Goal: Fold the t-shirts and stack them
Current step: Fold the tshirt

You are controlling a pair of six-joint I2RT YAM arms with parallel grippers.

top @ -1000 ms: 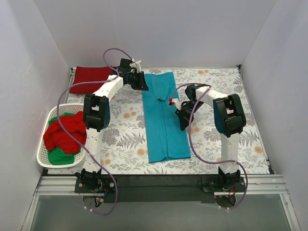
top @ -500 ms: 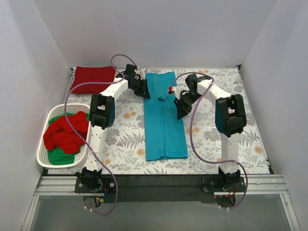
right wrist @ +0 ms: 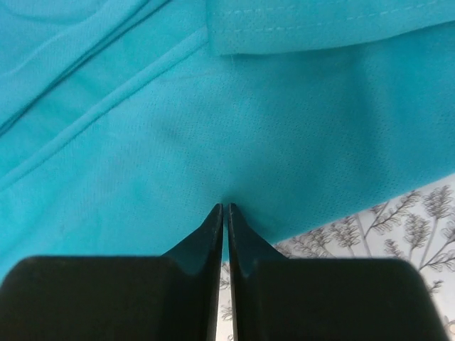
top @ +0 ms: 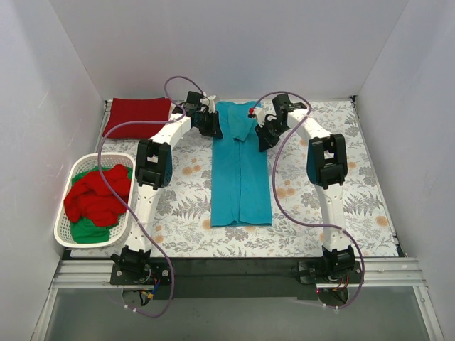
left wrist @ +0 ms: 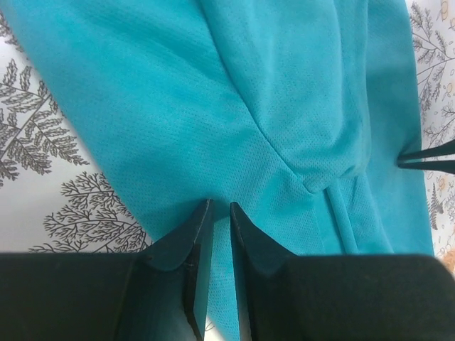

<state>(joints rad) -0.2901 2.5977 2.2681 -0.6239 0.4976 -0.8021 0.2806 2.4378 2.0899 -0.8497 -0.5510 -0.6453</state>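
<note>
Overhead view: one teal t-shirt (top: pixel 240 177) lies flat on the floral tablecloth (top: pixel 178 206) as a long narrow strip, running from the far edge of the table toward the arm bases, midway between the two arms. The left gripper (top: pixel 211 122) sits at the strip's far left edge and the right gripper (top: pixel 263 136) at its far right edge, both low on the cloth. A folded red t-shirt (top: pixel 136 116) rests in the far left corner, well apart from the strip. A white basket (top: pixel 91 245) at the near left holds crumpled red t-shirts (top: pixel 96 195) on top of a green t-shirt (top: pixel 89 229). Left wrist view: the left gripper (left wrist: pixel 220 206) has its jaws nearly together, with teal cloth filling the narrow slot between them, and it rests on the teal t-shirt (left wrist: pixel 178 106) close to its edge. Tablecloth (left wrist: pixel 43 163) shows just beside that edge. A folded flap lies across the middle of the cloth, and the thin dark tips of the right gripper (left wrist: pixel 409 160) reach in at the far side. Right wrist view: the right gripper (right wrist: pixel 225 207) has its jaws almost touching, resting on the teal t-shirt (right wrist: pixel 284 142) near its edge, with a sliver of teal in the slit. A stitched hem (right wrist: pixel 320 28) lies folded over beyond the tips, and tablecloth (right wrist: pixel 398 227) is exposed beside the jaws.
</note>
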